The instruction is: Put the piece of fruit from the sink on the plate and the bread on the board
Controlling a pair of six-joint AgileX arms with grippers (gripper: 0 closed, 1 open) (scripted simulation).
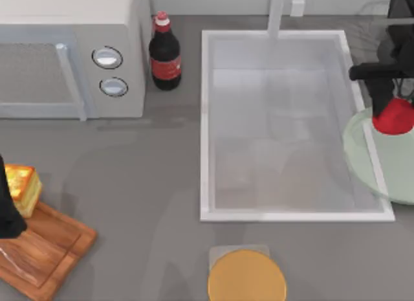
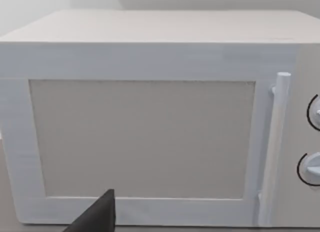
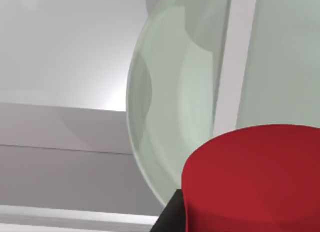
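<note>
The red piece of fruit [image 1: 394, 117] hangs over the left part of the pale green plate [image 1: 388, 168] at the table's right edge, just right of the sink [image 1: 204, 120]. My right gripper [image 1: 391, 107] is shut on it from above. In the right wrist view the fruit [image 3: 255, 177] sits low and close, with the plate [image 3: 170, 102] beneath and a dark finger [image 3: 167, 219] beside it. The bread [image 1: 23, 188] rests at the far corner of the wooden board [image 1: 45, 252] at the left edge. My left gripper [image 1: 8, 207] is right beside the bread.
A microwave [image 1: 65, 52] stands at the back left and faces the left wrist camera [image 2: 150, 132]. A dark bottle [image 1: 165, 55] stands between it and the sink. An orange-yellow disc [image 1: 246, 278] lies at the front centre. A faucet [image 1: 278, 13] rises behind the sink.
</note>
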